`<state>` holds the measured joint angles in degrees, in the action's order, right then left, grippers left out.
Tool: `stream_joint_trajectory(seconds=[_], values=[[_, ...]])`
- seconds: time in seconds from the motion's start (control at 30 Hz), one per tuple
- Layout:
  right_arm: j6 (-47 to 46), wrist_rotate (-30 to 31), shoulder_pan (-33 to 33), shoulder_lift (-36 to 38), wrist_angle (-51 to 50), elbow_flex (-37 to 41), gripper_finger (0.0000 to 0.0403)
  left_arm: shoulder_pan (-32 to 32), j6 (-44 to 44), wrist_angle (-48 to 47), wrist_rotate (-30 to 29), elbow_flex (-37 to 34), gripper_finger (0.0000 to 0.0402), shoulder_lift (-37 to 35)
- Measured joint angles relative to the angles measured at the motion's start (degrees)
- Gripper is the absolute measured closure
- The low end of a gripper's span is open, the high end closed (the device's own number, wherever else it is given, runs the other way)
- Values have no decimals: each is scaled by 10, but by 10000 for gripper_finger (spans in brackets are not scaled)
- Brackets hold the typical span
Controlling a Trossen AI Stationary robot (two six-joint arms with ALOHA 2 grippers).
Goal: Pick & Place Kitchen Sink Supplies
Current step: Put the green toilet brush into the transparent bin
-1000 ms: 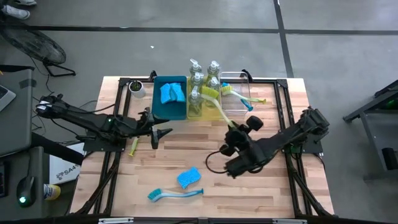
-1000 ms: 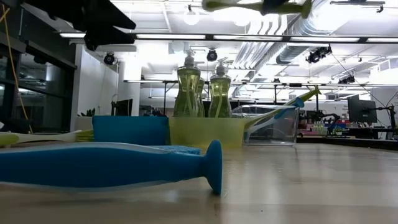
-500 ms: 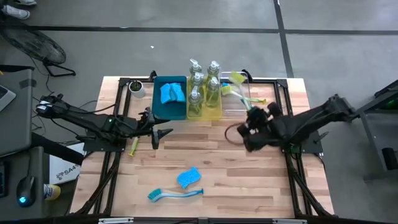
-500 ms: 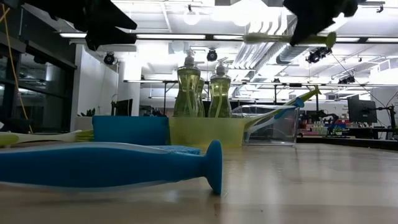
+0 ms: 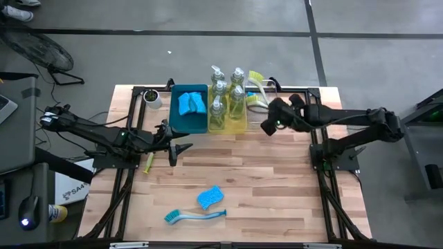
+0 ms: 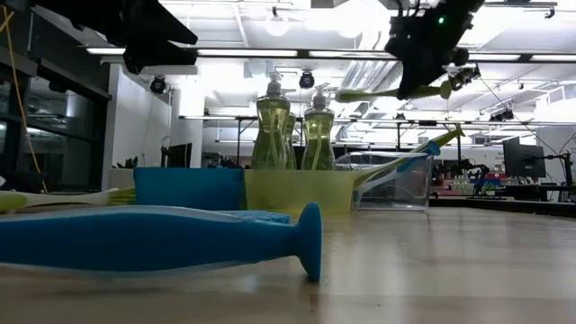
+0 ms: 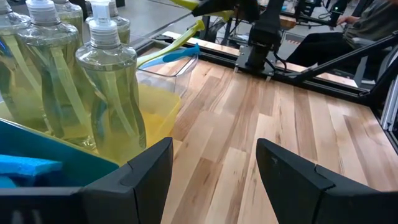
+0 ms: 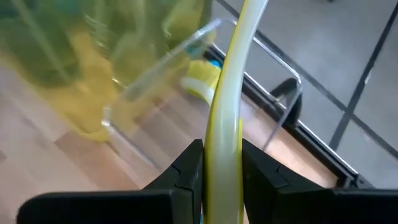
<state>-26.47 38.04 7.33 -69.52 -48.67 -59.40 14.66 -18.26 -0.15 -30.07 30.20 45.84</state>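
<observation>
Yellow-green brush (image 8: 225, 124) in right end effector (image 8: 221, 163)

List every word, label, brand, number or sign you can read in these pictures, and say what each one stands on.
None can be read.
Soap bottles: clear, no label showing.
White box on the floor left of the table: dark print, too small to read.
Blue dish brush, blue bin, yellow-green brush in the right tool: no text visible.

open wood mid-table (image 5: 235, 166); pump bottles (image 5: 227, 97) crowd the back (bins too).
</observation>
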Motion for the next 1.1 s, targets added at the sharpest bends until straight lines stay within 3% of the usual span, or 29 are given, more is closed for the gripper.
stream_joint_trajectory(seconds=[0.43,0.87,1.1], values=[[59,-160,127,0,-3,0,336,0,6,-17,2,0,174,0],[88,-233,184,-6,6,-12,336,0,41,-16,10,0,174,0],[111,-264,215,-58,-4,-27,336,0,75,-13,-7,0,174,-14]])
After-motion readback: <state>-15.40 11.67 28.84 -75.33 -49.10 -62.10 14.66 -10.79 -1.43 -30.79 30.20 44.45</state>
